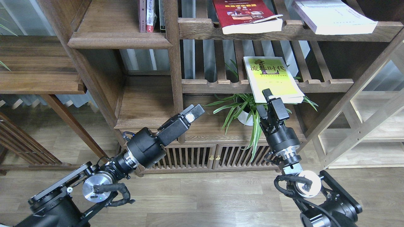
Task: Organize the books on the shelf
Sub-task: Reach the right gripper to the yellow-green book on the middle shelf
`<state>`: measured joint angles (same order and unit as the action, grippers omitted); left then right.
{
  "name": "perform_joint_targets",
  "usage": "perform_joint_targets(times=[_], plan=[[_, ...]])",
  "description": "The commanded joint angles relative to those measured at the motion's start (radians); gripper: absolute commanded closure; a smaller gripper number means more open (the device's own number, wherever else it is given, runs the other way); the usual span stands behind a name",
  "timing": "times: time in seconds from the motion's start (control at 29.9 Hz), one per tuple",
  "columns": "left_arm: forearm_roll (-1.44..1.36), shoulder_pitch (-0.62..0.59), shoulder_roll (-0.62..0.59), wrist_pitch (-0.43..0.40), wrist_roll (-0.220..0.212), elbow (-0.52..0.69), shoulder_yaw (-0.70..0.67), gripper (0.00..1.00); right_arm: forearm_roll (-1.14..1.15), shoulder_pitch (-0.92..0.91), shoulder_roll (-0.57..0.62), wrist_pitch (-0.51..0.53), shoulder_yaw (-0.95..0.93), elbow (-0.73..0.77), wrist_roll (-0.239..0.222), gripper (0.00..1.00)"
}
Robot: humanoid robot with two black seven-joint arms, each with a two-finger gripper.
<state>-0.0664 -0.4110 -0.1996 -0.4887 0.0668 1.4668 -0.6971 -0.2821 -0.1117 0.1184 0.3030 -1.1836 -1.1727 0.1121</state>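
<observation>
The yellow-green book [273, 78] lies flat on a slatted rack [325, 84], its near end hanging over the front rail. My right gripper [268, 96] is at that near edge, with one finger [267, 93] over the cover and the other in view just below the edge. The red book [243, 14] and the pale white-lavender book [331, 15] lie on the upper slatted rack. The solid dark-brown shelf [107, 34] is at the upper left. My left gripper [194, 113] hangs empty in front of the bookcase's middle post, well below that shelf. Its fingers overlap in this view.
Thin upright books [147, 15] stand at the shelf's right end. A potted green plant [244, 112] sits under the yellow-green book, beside my right gripper. A low cabinet with slatted doors [195, 157] is below. Pale open-frame shelving [363, 126] stands at the right.
</observation>
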Motion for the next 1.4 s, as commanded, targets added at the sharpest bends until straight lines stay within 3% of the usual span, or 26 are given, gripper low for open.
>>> perform_joint_targets(times=[0.0, 0.17, 0.6, 0.8, 1.37], plan=[[0.000, 0.003, 0.000, 0.000, -0.001, 0.001, 0.001, 0.00, -0.006, -0.034, 0.003, -0.097, -0.019, 0.021, 0.003, 0.00], [0.000, 0.009, 0.000, 0.000, 0.001, 0.000, -0.001, 0.00, -0.038, -0.095, -0.003, -0.182, -0.030, 0.053, 0.006, 0.00], [-0.001, 0.064, 0.014, 0.000, 0.001, 0.000, -0.015, 0.00, -0.061, -0.184, -0.003, -0.208, -0.037, 0.189, 0.009, 0.00], [-0.001, 0.069, 0.014, 0.000, 0.002, 0.000, -0.019, 0.00, -0.062, -0.243, -0.002, -0.291, -0.053, 0.223, 0.011, 0.00], [-0.001, 0.070, 0.019, 0.000, 0.004, -0.003, -0.021, 0.00, -0.062, -0.296, -0.002, -0.297, -0.067, 0.330, 0.011, 0.07]])
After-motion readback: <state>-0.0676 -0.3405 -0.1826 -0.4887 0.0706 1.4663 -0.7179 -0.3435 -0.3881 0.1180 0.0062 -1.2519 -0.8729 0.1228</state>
